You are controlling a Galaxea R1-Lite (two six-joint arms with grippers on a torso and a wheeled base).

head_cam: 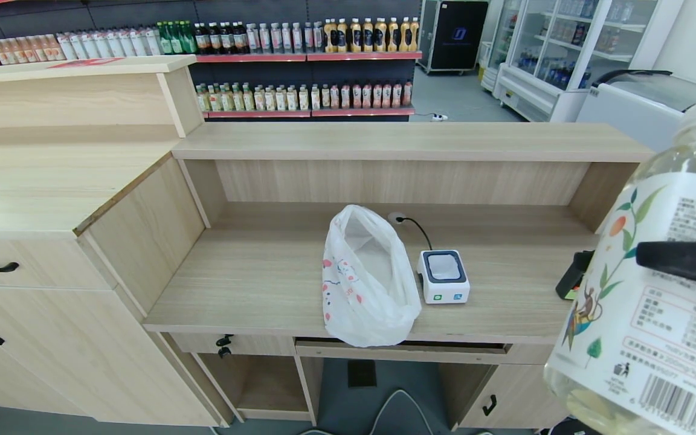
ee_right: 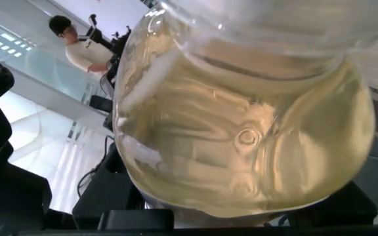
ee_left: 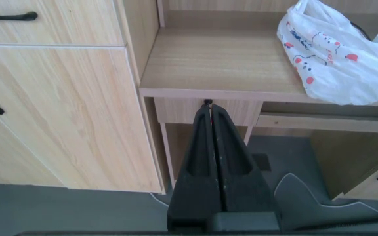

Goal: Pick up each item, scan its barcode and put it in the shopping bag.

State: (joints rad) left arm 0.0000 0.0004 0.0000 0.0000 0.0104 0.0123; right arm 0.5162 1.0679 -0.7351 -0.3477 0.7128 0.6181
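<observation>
Now | bottle (head_cam: 626,302) hides counter (head_cam: 251,272) right end | bag (head_cam: 366,284) beside, perhaps touching, scanner (head_cam: 443,275)

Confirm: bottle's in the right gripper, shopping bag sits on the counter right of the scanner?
Wrong side: the shopping bag sits on the counter left of the scanner, per the head view. The bottle is in the right gripper.

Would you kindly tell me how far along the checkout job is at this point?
Done: nothing yet shows inside the open shopping bag on the counter. In hand: the right hand holds a drink bottle raised, away from the barcode scanner. Left: scan it, then bag it. The left hand is shut and empty.
</observation>
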